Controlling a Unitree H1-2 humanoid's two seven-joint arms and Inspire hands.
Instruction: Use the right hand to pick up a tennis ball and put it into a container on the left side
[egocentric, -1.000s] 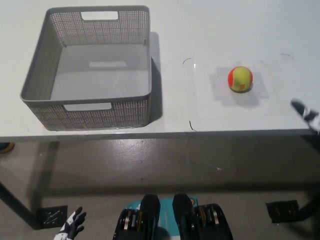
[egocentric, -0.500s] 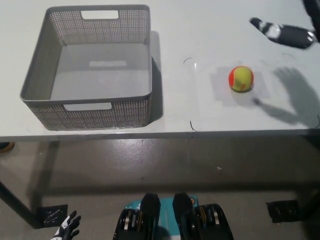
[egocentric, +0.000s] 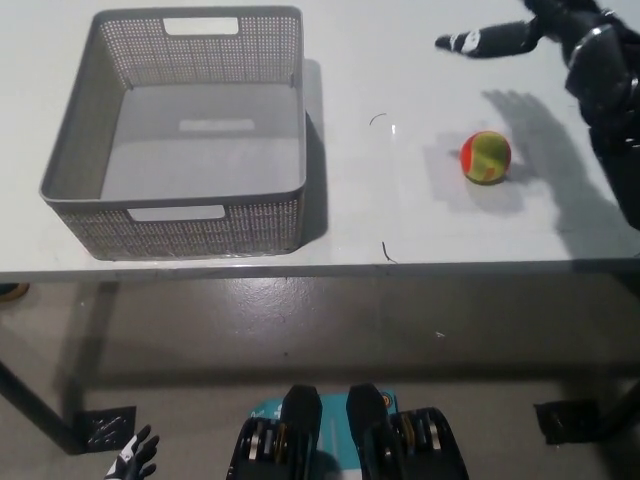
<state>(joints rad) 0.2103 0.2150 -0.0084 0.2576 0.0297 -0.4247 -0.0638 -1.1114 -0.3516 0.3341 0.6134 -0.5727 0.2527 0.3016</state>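
The ball (egocentric: 485, 157), a fuzzy round sphere in orange and yellow-green, sits alone on the smooth white table (egocentric: 420, 225), right of the basket (egocentric: 180, 130) and well apart from it; being round, it has no long axis to tell. The basket is grey perforated plastic, squarish, with slot handles in its near and far walls, and holds nothing. The black right hand (egocentric: 545, 35) hangs above the table beyond the ball, fingers spread and holding nothing, one finger stretched toward picture left; its arm is cut off by the right edge. The black-and-white left hand (egocentric: 132, 460) rests low at the bottom left, partly cropped, fingers apart.
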